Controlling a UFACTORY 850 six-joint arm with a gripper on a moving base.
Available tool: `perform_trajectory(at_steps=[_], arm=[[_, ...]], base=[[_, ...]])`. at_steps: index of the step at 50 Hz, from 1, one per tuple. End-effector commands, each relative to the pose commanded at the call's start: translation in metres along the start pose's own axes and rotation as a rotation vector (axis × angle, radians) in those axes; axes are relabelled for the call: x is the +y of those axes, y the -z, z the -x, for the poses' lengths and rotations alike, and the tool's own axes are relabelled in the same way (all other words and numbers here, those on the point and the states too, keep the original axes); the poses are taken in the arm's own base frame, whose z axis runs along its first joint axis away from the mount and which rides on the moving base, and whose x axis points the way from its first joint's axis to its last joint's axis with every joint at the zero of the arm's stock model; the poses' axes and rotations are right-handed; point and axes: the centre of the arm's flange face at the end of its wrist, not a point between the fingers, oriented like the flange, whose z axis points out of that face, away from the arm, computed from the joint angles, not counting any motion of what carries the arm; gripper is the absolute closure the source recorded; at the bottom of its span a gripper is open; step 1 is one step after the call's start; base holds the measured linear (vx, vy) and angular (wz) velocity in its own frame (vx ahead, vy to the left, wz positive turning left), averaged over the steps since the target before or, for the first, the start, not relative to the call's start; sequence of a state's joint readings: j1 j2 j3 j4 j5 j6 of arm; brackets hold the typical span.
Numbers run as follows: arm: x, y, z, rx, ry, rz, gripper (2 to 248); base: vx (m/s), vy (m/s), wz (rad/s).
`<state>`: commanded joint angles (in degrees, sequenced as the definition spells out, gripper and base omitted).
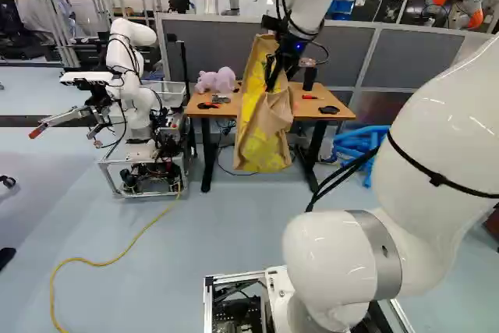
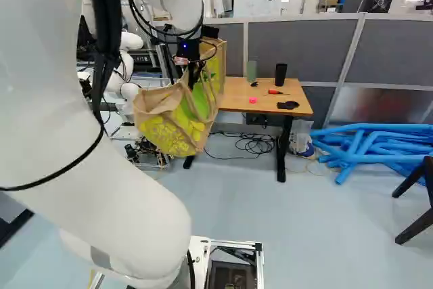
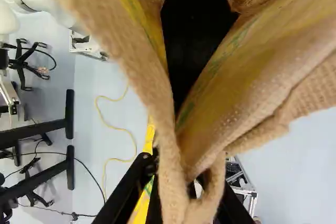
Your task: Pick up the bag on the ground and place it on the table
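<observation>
The end effector [image 1: 274, 76] grips the bag [image 1: 261, 142] by its handles, holding it off the floor [image 1: 234, 228], on the near side of the surface [image 2: 233, 91]. On the surface stand a pink toy [image 1: 216, 81] and a black cup [image 2: 281, 74]; right of it lie blue tubes [image 2: 372, 143].

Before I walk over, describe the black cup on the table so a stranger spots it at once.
Find the grey partition, then the wooden-topped table before it. Near its back edge, the black cup stands upright, right of the green cup in the right base view. It is the dark one, slightly wider at the top.
</observation>
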<state>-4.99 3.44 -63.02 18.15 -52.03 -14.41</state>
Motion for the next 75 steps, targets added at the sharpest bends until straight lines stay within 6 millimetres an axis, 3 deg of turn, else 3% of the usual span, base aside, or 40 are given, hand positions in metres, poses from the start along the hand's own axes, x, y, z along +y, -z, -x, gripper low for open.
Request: perform_trajectory(at_steps=[41,75], arm=[[-0.006,0.054,-0.013,0.086,0.015,0.003,229],[-0.007,0.057,-0.014,0.093,0.016,0.004,229]], base=[[0.000,0.000,0.000],[0.000,0.000,0.000]])
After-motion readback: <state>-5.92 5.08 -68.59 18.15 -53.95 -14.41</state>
